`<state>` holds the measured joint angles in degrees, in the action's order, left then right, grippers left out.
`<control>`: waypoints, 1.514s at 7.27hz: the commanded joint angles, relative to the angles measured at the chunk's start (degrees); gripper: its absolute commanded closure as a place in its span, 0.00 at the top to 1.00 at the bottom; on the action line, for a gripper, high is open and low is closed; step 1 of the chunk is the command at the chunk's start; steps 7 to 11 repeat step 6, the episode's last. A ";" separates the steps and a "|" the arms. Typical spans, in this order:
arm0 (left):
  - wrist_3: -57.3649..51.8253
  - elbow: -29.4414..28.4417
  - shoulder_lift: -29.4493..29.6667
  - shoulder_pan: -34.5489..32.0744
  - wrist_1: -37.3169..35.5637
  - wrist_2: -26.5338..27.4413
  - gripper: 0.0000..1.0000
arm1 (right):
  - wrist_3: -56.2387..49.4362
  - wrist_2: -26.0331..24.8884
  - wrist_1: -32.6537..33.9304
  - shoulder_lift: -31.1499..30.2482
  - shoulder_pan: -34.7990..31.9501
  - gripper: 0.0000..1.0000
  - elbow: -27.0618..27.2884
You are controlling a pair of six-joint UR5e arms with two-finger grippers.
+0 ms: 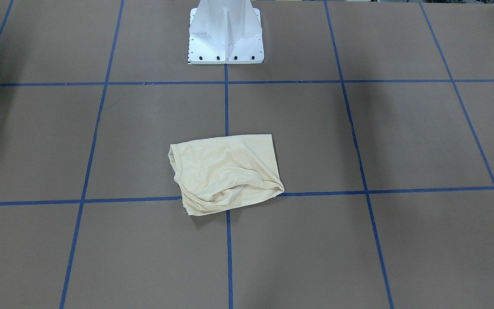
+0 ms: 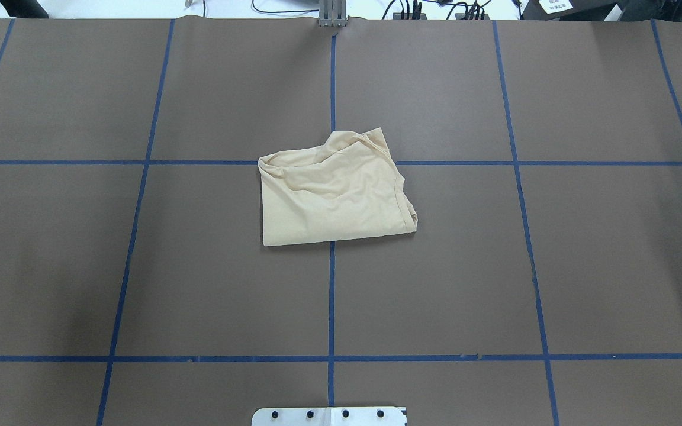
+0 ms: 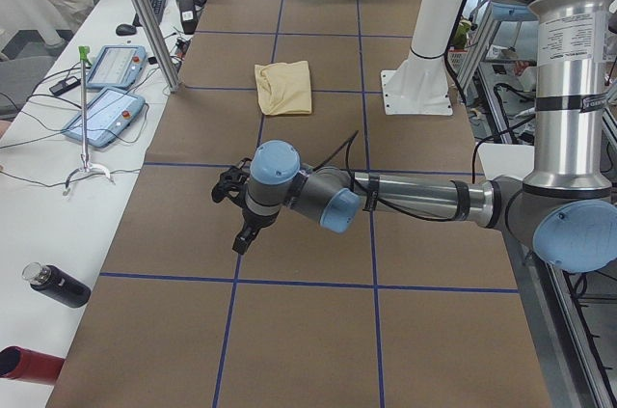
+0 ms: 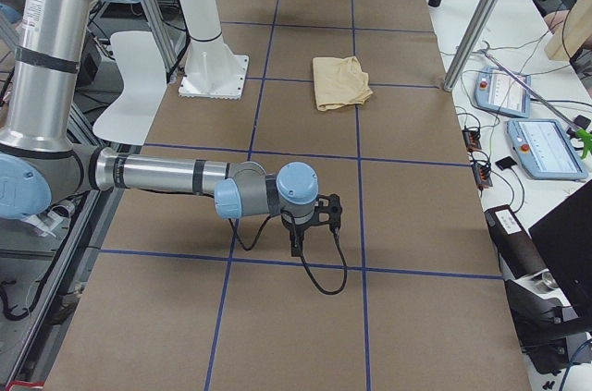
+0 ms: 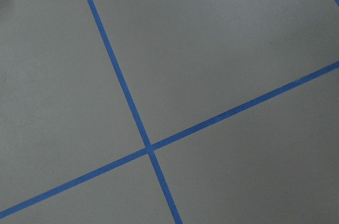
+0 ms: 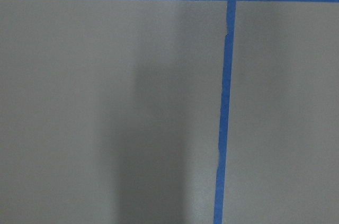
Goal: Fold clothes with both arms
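**Brown surface, folded shirt at its middle**

Brown paper surface gridded with blue tape carries the pale cream-yellow thin-fabric T-shirt, folded into a rumpled rectangle, at its middle, over a tape crossing. Silver-and-grey left arm reaches well above the surface near the left end and the right arm near the right end, both well apart from it. Whether the black left gripper or the right gripper is spread or pressed together, I cannot tell.

Open table surrounds shirt (pedestal apparently well behind).
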<state>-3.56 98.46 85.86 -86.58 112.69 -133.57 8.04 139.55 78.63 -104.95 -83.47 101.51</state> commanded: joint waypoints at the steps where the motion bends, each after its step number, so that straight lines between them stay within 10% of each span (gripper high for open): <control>1: -0.04 1.38 0.28 -0.08 -0.02 -0.19 1.00 | -0.04 -0.24 0.47 -0.44 -0.72 1.00 0.70; 11: -0.22 2.18 -1.73 -0.17 -0.72 -0.46 1.00 | 0.05 -0.16 0.56 -0.26 -3.28 1.00 3.16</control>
